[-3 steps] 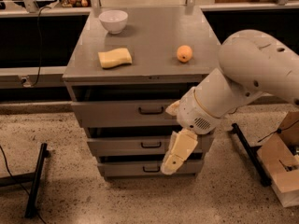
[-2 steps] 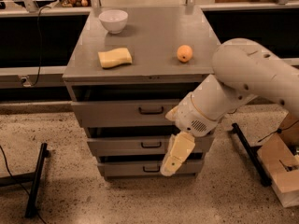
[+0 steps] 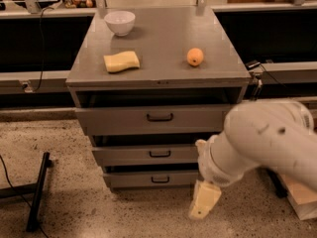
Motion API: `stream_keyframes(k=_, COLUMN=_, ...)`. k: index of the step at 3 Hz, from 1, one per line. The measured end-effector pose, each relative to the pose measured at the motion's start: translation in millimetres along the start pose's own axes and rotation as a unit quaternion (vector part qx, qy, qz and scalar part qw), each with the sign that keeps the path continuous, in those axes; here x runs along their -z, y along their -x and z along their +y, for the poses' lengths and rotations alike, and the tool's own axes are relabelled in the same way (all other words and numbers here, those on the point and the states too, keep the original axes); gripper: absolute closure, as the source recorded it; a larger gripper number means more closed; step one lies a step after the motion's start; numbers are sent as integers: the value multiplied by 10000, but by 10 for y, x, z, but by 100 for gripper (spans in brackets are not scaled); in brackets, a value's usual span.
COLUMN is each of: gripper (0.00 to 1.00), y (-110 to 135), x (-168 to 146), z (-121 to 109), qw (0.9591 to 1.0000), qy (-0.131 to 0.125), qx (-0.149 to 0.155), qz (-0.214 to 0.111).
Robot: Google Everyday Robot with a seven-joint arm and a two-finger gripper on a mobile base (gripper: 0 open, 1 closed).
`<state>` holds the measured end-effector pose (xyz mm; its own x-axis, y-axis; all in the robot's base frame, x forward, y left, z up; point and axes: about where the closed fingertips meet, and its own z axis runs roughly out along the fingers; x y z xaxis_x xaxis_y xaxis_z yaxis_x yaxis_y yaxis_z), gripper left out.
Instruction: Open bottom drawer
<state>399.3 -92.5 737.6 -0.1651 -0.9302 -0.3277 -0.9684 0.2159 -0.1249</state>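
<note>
The grey cabinet has three drawer fronts. The bottom drawer (image 3: 143,179) is the narrowest and lowest, with a small dark bar handle (image 3: 160,179); it looks closed. My gripper (image 3: 204,201), cream-coloured, hangs from the large white arm (image 3: 262,143) in front of the drawer's right end, below and to the right of the handle, near the floor. It holds nothing that I can see. The arm hides the right ends of the middle and bottom drawers.
On the cabinet top (image 3: 158,38) sit a white bowl (image 3: 119,22), a yellow sponge (image 3: 121,61) and an orange (image 3: 195,56). A black stand leg (image 3: 37,192) lies on the floor at left. A cardboard box (image 3: 299,197) is at right.
The arm has swung down and to the right, closer to the camera. The gripper has dropped from middle-drawer height to the bottom drawer's level.
</note>
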Motion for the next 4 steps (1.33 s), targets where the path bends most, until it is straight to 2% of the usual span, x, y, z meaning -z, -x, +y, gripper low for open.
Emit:
stream_keyframes(k=1, gripper=0, y=-156, x=-201, z=123, qw=9999, qy=-118, qx=16, qz=82)
stream_keyframes(k=2, gripper=0, y=-86, x=-305, z=-49, qw=9996, qy=-149, qx=-19, qz=244)
stream_keyframes(k=3, gripper=0, y=-206, x=-461, z=-185, qw=9976, qy=-494, qx=-163, qz=447)
stream_keyframes(k=4, gripper=0, y=-392, x=-642, z=-60, qw=9957, qy=-842, qx=-267, qz=282)
